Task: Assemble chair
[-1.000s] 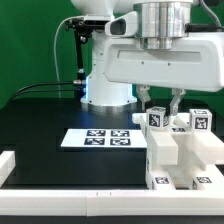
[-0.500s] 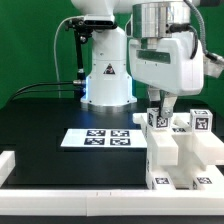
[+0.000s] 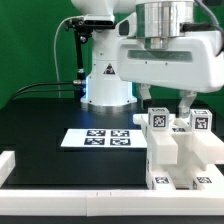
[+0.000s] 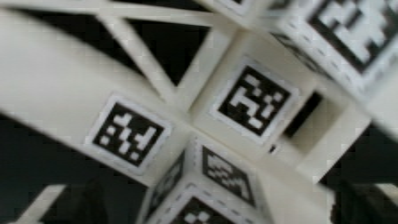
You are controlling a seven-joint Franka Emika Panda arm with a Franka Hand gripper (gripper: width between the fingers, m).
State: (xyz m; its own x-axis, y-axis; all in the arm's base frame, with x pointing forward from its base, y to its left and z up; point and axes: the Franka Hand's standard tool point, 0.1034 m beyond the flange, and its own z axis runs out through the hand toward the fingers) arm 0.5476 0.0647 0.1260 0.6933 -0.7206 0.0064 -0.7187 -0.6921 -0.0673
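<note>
The chair (image 3: pixel 180 150) is a blocky, stepped white structure with small square tags, standing at the exterior view's right on the black table. My gripper (image 3: pixel 165 102) hangs just above its top blocks (image 3: pixel 157 118). The fingers (image 3: pixel 187 101) are spread wide apart, one on each side of the left top tagged block, and nothing is held between them. The wrist view is blurred and filled by the chair's white bars and tags (image 4: pixel 258 98) at very close range. My own fingertips cannot be made out there.
The marker board (image 3: pixel 97 138) lies flat on the table left of the chair. A low white border rail (image 3: pixel 70 179) runs along the front, with another piece (image 3: pixel 5 160) at the left edge. The arm's base (image 3: pixel 105 80) stands behind.
The gripper has turned about its vertical axis above the chair's top. Its fingers have spread from a narrower gap to wide open. The chair has not moved.
</note>
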